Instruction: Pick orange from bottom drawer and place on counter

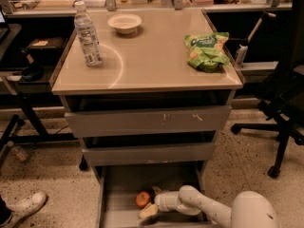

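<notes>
your tool [148, 211] sits in the bottom drawer [121, 186] just beside the orange [142, 199], positioned to grab it; its grip is open.

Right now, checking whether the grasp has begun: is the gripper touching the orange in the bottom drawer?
Cannot tell. The camera view shows the gripper right beside the orange in the bottom drawer, with no plain contact or gap.
</notes>
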{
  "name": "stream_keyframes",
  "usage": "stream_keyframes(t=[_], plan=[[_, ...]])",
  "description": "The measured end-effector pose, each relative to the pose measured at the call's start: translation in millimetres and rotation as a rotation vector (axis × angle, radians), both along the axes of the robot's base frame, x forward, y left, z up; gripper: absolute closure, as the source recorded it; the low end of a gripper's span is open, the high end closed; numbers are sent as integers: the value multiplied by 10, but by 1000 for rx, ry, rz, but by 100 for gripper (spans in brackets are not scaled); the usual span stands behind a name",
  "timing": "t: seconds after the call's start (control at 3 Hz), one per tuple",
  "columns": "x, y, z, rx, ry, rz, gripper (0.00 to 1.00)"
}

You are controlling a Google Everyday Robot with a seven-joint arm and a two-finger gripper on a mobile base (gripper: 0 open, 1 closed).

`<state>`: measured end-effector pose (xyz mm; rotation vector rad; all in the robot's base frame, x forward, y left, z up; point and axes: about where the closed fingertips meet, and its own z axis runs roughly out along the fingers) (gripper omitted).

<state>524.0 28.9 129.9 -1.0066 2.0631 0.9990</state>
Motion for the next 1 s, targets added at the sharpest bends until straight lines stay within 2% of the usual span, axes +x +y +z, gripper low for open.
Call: stream_keyframes(t=[0.33,0.67,1.0], plan=[[-15,109,-43,11,-32,12,0],[-17,145,-57,20,-36,17,0],[-17,145,-57,20,-36,17,18]])
